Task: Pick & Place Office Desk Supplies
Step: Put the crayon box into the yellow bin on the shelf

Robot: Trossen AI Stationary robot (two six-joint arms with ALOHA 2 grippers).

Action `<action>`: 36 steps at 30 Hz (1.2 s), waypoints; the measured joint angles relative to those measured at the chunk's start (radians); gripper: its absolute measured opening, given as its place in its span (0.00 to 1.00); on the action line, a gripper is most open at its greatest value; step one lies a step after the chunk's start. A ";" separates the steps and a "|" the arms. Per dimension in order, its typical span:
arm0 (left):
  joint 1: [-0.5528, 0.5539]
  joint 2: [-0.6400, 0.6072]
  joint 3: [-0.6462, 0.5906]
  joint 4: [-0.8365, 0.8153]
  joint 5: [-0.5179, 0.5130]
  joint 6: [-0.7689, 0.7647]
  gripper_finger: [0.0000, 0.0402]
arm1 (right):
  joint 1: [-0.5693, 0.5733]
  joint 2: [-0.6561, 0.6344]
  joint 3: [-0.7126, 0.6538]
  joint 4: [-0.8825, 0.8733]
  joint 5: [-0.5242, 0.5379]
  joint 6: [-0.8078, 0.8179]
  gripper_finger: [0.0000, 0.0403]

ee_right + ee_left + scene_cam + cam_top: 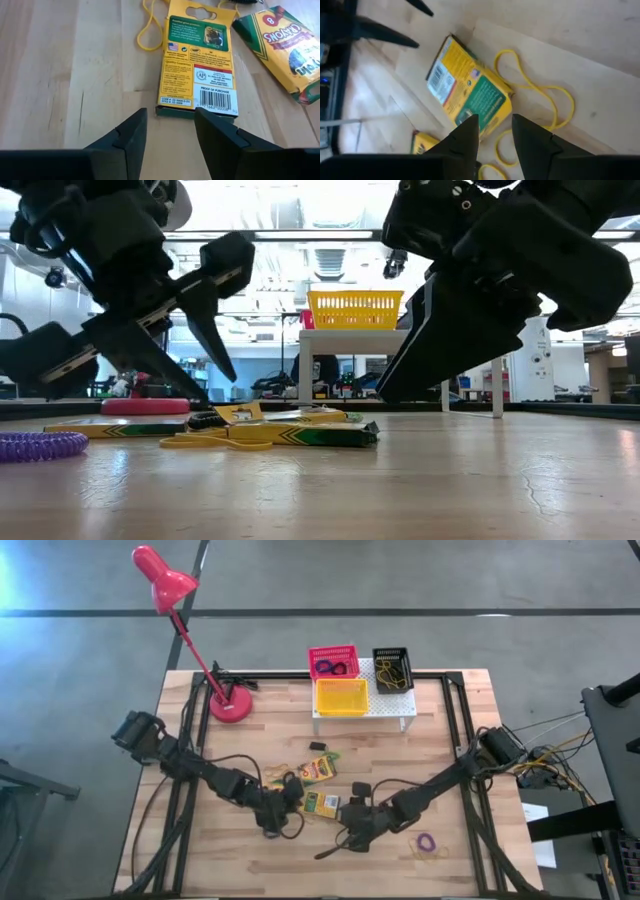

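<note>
while both grippers' jaws stand apart holding nothing, the crayon box [198, 66] lies flat just beyond the right gripper [170, 131]

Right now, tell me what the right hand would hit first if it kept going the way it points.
The right hand, fingers apart, points at the near end of the face-down crayon box lying on the table. It would likely meet that box's bottom edge first, though the height above the table is unclear.

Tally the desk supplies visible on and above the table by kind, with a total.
Crayon boxes: 2, face-down crayon box and face-up crayon box
Mesh baskets: 3, pink-red basket, black basket, yellow basket
Loose loops on the table: 3, purple loop, two yellow loops
Total: 8
</note>
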 joint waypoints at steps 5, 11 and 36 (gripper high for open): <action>0.032 0.019 0.000 0.002 0.046 0.011 0.30 | 0.000 0.000 -0.001 0.000 -0.001 0.012 0.40; 0.051 0.102 0.000 0.084 0.051 0.059 0.30 | 0.002 0.000 -0.002 0.000 -0.002 0.016 0.38; 0.062 0.138 0.098 0.165 0.317 -0.169 0.01 | 0.028 -0.070 -0.003 -0.015 -0.036 -0.126 0.51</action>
